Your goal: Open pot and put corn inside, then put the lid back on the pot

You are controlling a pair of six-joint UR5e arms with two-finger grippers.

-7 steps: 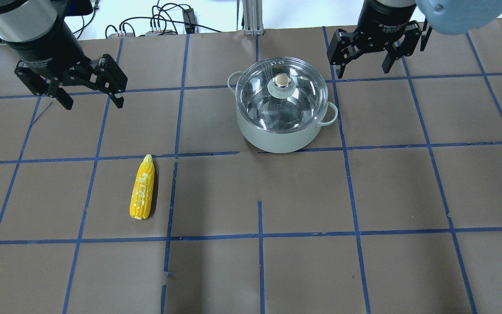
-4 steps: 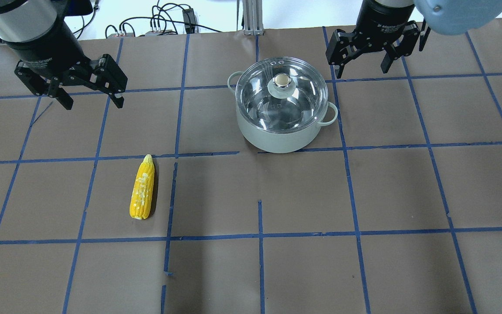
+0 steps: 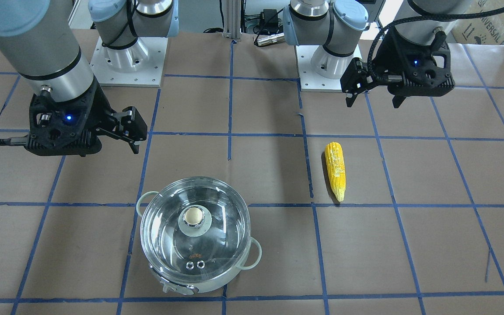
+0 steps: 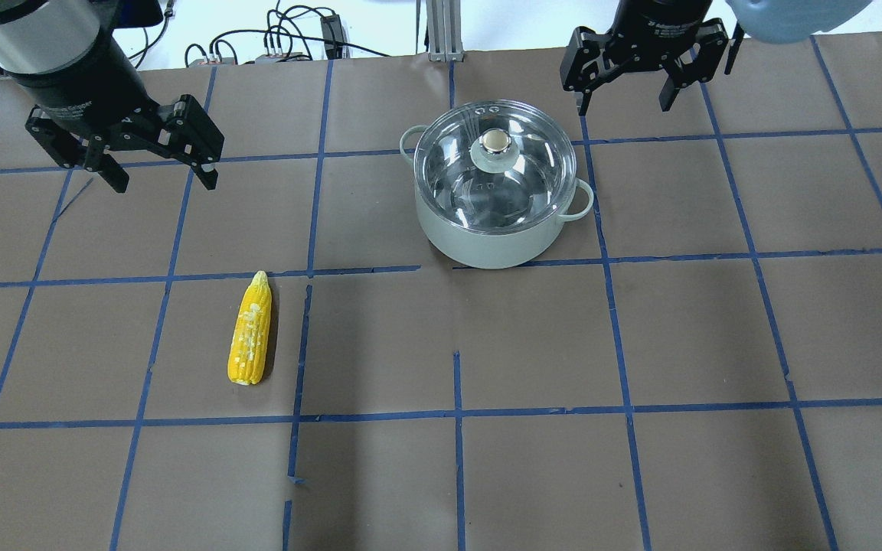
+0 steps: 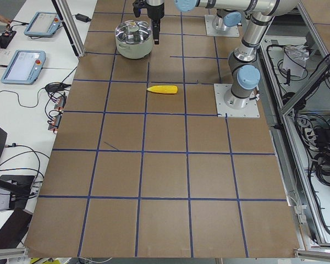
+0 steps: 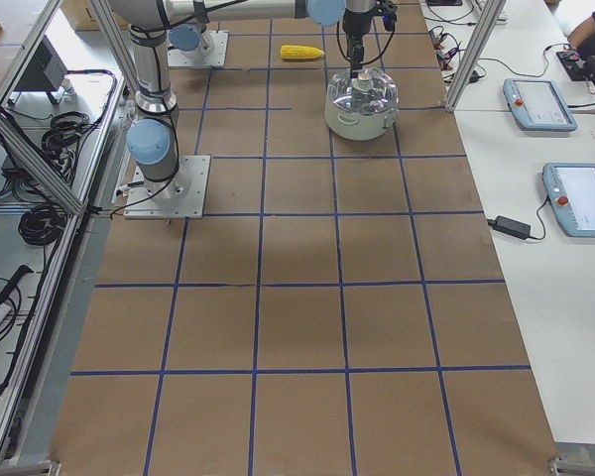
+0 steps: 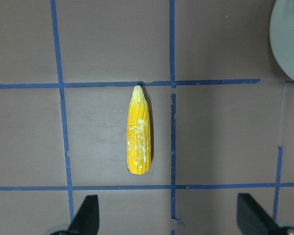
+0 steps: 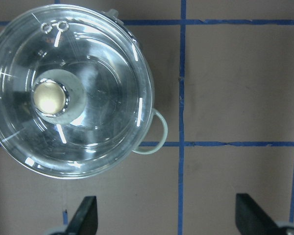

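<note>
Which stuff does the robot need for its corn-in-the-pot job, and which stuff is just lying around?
For the job: pot, lid, corn.

Just lying about: black cables behind the table, screen tablets on the side bench.

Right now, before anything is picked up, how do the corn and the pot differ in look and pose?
The corn is yellow, long and tapered; the pot is round and white-bodied. The corn lies on its side on the robot's left; the pot stands upright just right of centre, its lid on. Both rest on the table, untouched.
</note>
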